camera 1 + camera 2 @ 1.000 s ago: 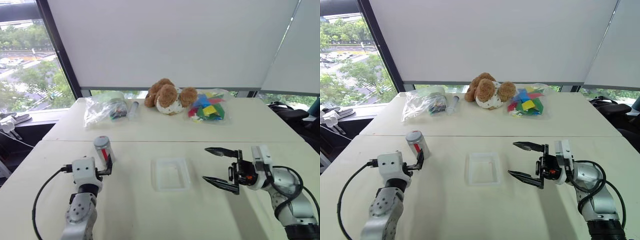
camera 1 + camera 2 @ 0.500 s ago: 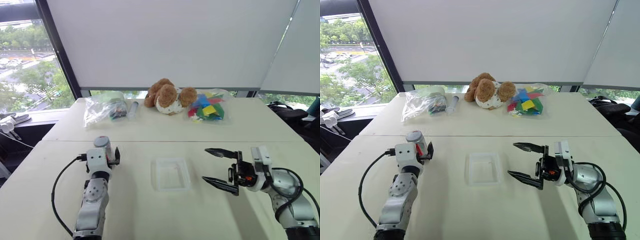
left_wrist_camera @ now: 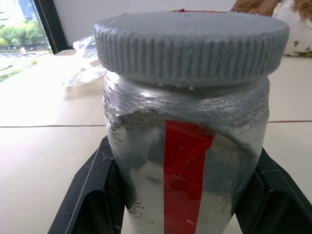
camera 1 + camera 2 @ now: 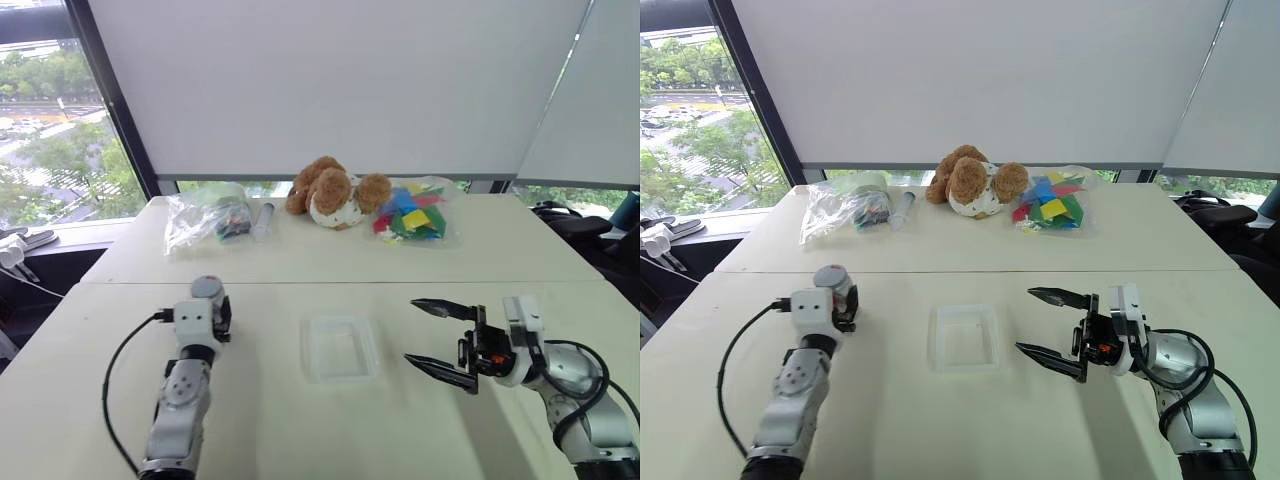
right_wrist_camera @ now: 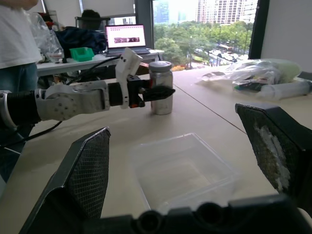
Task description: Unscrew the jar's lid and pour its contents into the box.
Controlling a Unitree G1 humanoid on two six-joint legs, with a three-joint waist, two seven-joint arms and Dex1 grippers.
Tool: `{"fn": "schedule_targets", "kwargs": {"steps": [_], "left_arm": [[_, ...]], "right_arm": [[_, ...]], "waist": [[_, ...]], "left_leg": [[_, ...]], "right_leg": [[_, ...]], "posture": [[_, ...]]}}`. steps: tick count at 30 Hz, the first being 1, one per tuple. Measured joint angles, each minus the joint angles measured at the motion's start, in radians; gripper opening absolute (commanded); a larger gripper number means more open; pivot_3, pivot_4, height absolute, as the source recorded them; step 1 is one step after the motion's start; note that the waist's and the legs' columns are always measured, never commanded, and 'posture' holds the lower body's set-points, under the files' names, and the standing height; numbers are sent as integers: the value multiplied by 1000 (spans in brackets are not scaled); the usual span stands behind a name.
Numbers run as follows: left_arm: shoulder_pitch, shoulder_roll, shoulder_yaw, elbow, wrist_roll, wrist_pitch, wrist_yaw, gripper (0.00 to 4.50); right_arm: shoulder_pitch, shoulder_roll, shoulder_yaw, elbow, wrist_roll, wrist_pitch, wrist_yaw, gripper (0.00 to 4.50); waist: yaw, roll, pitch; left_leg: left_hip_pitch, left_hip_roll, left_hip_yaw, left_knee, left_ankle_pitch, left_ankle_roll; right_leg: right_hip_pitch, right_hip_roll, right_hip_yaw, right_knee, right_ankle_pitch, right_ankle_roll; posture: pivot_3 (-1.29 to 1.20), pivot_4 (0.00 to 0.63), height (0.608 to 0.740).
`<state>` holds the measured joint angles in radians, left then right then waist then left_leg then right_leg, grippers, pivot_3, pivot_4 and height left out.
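The grey-silver jar (image 3: 185, 161) with a red label stripe stands upright on the table at the left, its ribbed grey lid (image 3: 190, 44) screwed on. My left gripper (image 4: 212, 308) is shut on the jar's body, with a black finger (image 3: 92, 195) pressed against each side below the lid. The contents are hidden inside the opaque jar. The clear shallow box (image 4: 305, 350) lies empty at the table's middle, to the right of the jar. My right gripper (image 4: 410, 329) hovers open just right of the box, pointing left at it, with nothing between its fingers (image 5: 87, 175).
Along the far edge of the table lie a brown teddy bear (image 4: 330, 192), a bag of coloured blocks (image 4: 412, 215), a clear bag of items (image 4: 205, 215) and a syringe-like tube (image 4: 264, 217). A person in a white shirt (image 5: 17, 39) stands past the table's left side.
My left gripper has moved forward around the jar and shut on its body. The right gripper has stayed in place, open.
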<state>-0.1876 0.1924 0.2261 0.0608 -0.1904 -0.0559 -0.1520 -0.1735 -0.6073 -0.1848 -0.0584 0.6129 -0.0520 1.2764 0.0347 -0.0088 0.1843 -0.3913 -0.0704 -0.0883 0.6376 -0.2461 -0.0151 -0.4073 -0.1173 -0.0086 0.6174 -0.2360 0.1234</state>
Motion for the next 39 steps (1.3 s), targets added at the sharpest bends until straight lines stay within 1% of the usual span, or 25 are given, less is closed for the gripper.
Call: {"fn": "schedule_targets", "kwargs": {"steps": [1,3,5,6,7,9,11,13,15,18,20,27,39], "left_arm": [[8,40,25,-20,-63,-3,-72,2139],[27,170,44,-83,-187,36,-255,2139],[27,303,48,-146,-300,131,-433,2139],[18,383,36,-176,-350,193,-523,2139],[-4,430,21,-207,-387,244,-596,2139],[-40,478,-34,-262,-416,297,-692,2139],[-60,489,-98,-299,-431,335,-764,2139],[-81,489,-159,-301,-430,362,-811,2139],[-97,482,-179,-300,-427,374,-824,2139],[-149,447,-223,-296,-403,376,-836,2139],[-164,430,-251,-296,-389,376,-843,2139],[-168,389,-291,-296,-346,376,-845,2139],[-167,359,-292,-301,-322,377,-839,2139]], "right_arm": [[4,0,-1,-2,0,1,-4,4500],[7,-3,-2,-34,2,20,-23,4500],[-4,-4,3,-95,22,84,-71,4500],[-37,-5,15,-143,43,140,-110,4500],[-82,-6,28,-197,63,200,-155,4500],[-167,-6,67,-274,96,312,-240,4500],[-231,5,112,-325,138,417,-301,4500],[-305,34,186,-333,146,514,-356,4500],[-338,51,225,-330,142,553,-382,4500],[-463,127,299,-305,106,615,-450,4500],[-504,152,323,-297,89,631,-470,4500],[-553,188,367,-261,72,736,-490,4500],[-577,186,413,-227,5,763,-427,4500]], "waist": [[1,0,0],[0,1,0],[1,1,0],[-1,2,1],[0,3,0],[1,3,0],[1,3,0],[-2,2,0],[-5,2,1],[-23,2,1],[-25,2,1],[-30,2,1],[-46,2,1]], "left_leg": [[0,0,0,0,0,0],[0,0,0,0,0,0],[-1,0,0,0,0,0],[-1,0,1,1,0,0],[-1,0,1,1,0,0],[0,0,0,1,0,0],[-1,0,0,0,0,1],[-1,0,1,-2,0,1],[-2,0,1,-2,0,1],[-1,0,1,-3,0,1],[-1,0,1,-3,0,1],[-1,0,1,-5,0,1],[-1,-1,1,-4,0,1]], "right_leg": [[0,0,0,0,0,0],[0,0,0,0,0,-2],[0,0,1,0,-2,-5],[-1,0,2,0,-1,-6],[-1,-1,2,0,-1,-6],[0,0,2,-1,-1,-6],[-1,0,2,-1,-1,-6],[-2,0,2,-1,-1,-6],[-3,0,2,-1,-1,-6],[-3,0,2,-1,1,-3],[-3,0,2,-1,1,-2],[-5,0,2,0,1,-2],[-5,0,2,1,1,-2]], "posture": [[0,150,740],[0,150,740],[0,150,740],[0,150,740],[0,150,740],[0,150,740],[0,150,740],[0,150,740],[0,150,740],[0,150,740],[0,150,740],[0,150,740],[0,150,740]]}}
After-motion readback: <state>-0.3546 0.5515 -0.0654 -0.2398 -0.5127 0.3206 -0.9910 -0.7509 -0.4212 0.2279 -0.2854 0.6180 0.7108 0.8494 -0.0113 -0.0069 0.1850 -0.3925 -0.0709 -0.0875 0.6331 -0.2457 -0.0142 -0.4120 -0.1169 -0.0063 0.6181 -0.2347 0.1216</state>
